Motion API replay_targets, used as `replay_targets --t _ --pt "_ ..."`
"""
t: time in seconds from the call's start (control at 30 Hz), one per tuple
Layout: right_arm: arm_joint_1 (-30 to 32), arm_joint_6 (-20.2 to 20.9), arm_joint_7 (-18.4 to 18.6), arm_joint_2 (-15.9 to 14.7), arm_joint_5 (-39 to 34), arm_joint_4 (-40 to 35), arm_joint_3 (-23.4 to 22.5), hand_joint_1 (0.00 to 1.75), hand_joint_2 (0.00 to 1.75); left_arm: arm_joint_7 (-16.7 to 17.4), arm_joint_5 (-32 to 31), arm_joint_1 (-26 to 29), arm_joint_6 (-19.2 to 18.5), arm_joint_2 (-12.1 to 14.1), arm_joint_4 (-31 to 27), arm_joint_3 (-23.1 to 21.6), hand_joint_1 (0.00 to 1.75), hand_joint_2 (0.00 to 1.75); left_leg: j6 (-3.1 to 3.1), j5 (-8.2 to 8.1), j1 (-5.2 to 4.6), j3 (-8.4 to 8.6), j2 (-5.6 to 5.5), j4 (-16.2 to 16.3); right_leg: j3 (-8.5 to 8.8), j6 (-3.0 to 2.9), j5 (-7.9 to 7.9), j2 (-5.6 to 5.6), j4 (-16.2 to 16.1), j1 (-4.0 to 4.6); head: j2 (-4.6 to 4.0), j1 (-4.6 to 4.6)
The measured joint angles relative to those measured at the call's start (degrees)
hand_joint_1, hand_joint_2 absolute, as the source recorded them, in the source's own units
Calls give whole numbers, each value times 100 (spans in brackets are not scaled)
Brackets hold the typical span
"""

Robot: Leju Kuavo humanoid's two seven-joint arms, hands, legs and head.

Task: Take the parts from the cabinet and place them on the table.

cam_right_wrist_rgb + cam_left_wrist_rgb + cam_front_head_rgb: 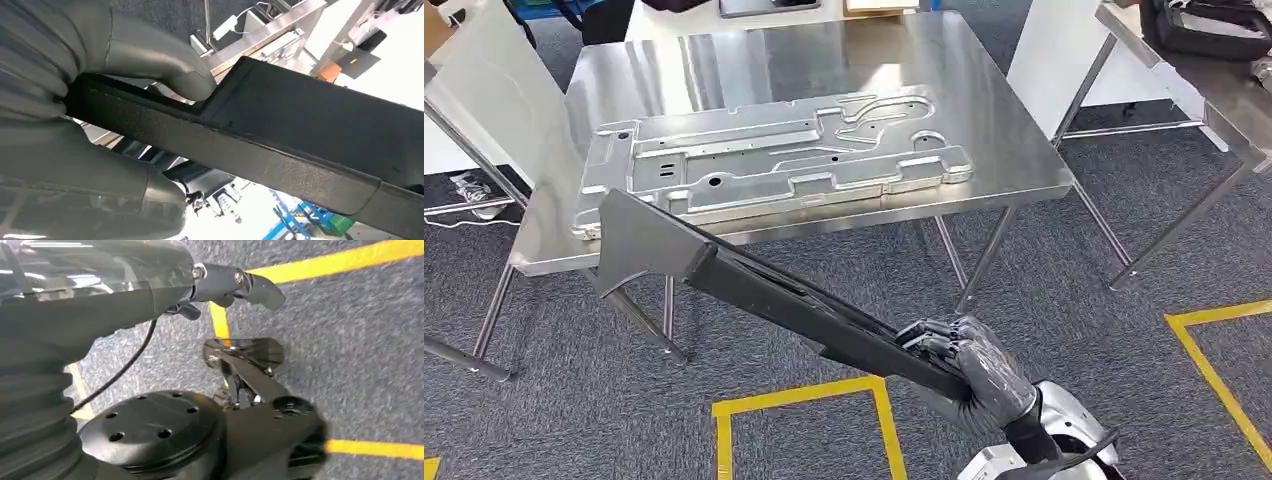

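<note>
My right hand (969, 365) grips one end of a long black part (754, 285), which slants up and to the left, its wide far end over the table's front edge. In the right wrist view the thumb (150, 55) and the fingers wrap around the black part (300, 135). A large silver stamped metal panel (774, 160) lies flat on the steel table (1024, 150). In the left wrist view my left hand (235, 285) hangs above the carpet, its dark fingers stretched out and holding nothing.
A second steel table (1214, 90) stands at the right. Yellow floor tape (794, 400) marks the grey carpet in front of the table. White boards lean at the left and behind the table. Cables lie on the floor at the left.
</note>
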Motion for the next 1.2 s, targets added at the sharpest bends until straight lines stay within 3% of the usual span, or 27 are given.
replay_targets --t 0.03,0.07,0.17,0.23,0.27,0.3,0.37,0.4,0.43,0.47,0.53,0.57,0.6,0.7,0.73,0.77,0.8,0.87,0.9,0.93,0.97,1.03,1.07,1.1,1.2 --pt "2 0 9 5 15 0 2 175 175 0 2 2 13 0 0 0 0 175 1 291 13 205 6 -529 61 30 -54 0 6 -5 0 0" --pt "0 0 11 7 26 0 4 175 175 0 2 1 22 0 2 0 0 175 -7 191 1 269 1 -658 46 77 -102 -1 39 35 0 2" --pt "-45 7 13 33 33 0 18 175 175 -11 24 2 39 2 2 0 0 175 81 143 -31 261 -15 -718 45 124 -113 5 -13 25 0 7" --pt "-141 39 -18 63 9 26 39 175 175 -56 61 0 61 9 -6 2 0 175 147 133 15 301 -10 -757 69 156 -160 4 -15 19 0 7" --pt "-192 61 -41 72 -17 37 50 175 175 -103 87 -10 66 26 -13 2 0 175 182 110 21 328 -7 -760 -10 170 -256 4 185 18 0 7" --pt "-234 66 -63 74 -41 46 55 175 175 -122 109 -20 66 33 -13 2 0 175 208 93 21 343 -4 -760 -207 177 -412 4 542 17 0 7" --pt "-267 76 -74 83 -81 94 57 175 175 -142 151 -19 66 39 -15 4 0 175 245 49 13 374 -2 -758 -828 184 -732 4 1560 16 0 7" --pt "-269 85 -77 85 -89 114 59 175 175 -148 170 -17 66 44 -20 7 0 175 248 26 13 395 -8 -757 -1025 184 -729 4 1809 16 0 7" --pt "-272 92 -79 85 -96 133 59 175 175 -159 186 -11 72 52 -22 11 0 175 243 -5 13 435 -20 -757 -1104 183 -592 4 1802 16 0 7" --pt "-283 101 -85 85 -111 146 59 175 175 -175 192 -8 83 55 -22 13 0 175 238 -42 13 488 -36 -757 -1042 180 -308 4 1524 17 0 7" --pt "-304 109 -96 85 -146 149 48 175 175 -197 234 -11 98 55 -22 22 0 175 207 -131 13 628 -57 -761 -684 142 388 4 491 28 0 7" --pt "-303 111 -103 83 -157 151 46 175 175 -197 249 -5 98 55 -22 35 0 175 182 -165 16 640 -60 -781 -579 113 421 3 279 45 0 7" --pt "-302 120 -107 85 -162 160 44 175 175 -197 269 -17 98 55 -22 50 0 175 151 -183 -20 639 -71 -764 -556 102 401 -1 180 94 0 18" --pt "-295 129 -109 85 -170 166 42 175 175 -186 269 -1 92 55 -22 59 0 175 67 -193 -8 671 -48 -861 -538 41 288 7 133 100 0 20" --pt "-305 131 -114 85 -175 166 39 175 175 -188 271 -10 85 55 -24 63 0 175 22 -234 -35 700 -46 -858 -467 21 293 8 56 27 0 17" --pt "-323 136 -122 96 -179 166 44 175 175 -188 273 -17 79 55 -24 70 0 175 4 -277 -33 679 -14 -725 -409 1 278 6 24 27 0 15" --pt "-353 140 -131 98 -188 177 44 175 175 -190 289 -21 79 55 -24 81 0 175 5 -419 -35 530 -9 -416 -372 -40 251 -2 23 22 0 13" --pt "-370 142 -136 118 -203 199 46 175 175 -173 308 -7 81 55 -24 96 0 175 -2 -775 -28 30 -8 513 -301 -75 190 -3 24 27 0 11" --pt "-368 142 -136 123 -207 210 46 175 175 -155 310 4 85 55 -24 101 0 175 -4 -858 -28 -199 -8 891 -262 -80 158 -2 26 28 0 11" --pt "-363 142 -136 123 -210 227 46 175 175 -133 317 5 99 55 -26 111 0 175 -6 -769 -28 -305 -8 988 -211 -76 121 2 26 27 0 11" --pt "-363 142 -136 123 -210 238 46 175 175 -120 323 4 105 63 -26 127 0 175 -7 -544 -27 -275 -8 798 -151 -64 82 8 26 23 0 11" --pt "-364 142 -144 125 -218 251 42 175 175 -96 328 3 127 90 -35 151 0 175 3 115 -22 61 -4 -160 2 -21 -15 13 30 16 0 11" --pt "-363 140 -151 127 -223 256 37 175 175 -92 332 10 138 107 -37 157 0 175 14 320 -18 200 -1 -608 38 5 -70 11 29 17 0 11" --pt "-376 136 -159 127 -229 262 31 175 175 -85 341 4 149 109 -37 170 0 175 17 224 -38 282 -7 -686 28 45 -110 15 61 67 0 11" --pt "-375 129 -186 131 -234 267 20 175 175 -90 378 13 158 131 -46 186 0 175 100 143 -60 262 -16 -720 27 88 -106 10 -2 50 0 11"
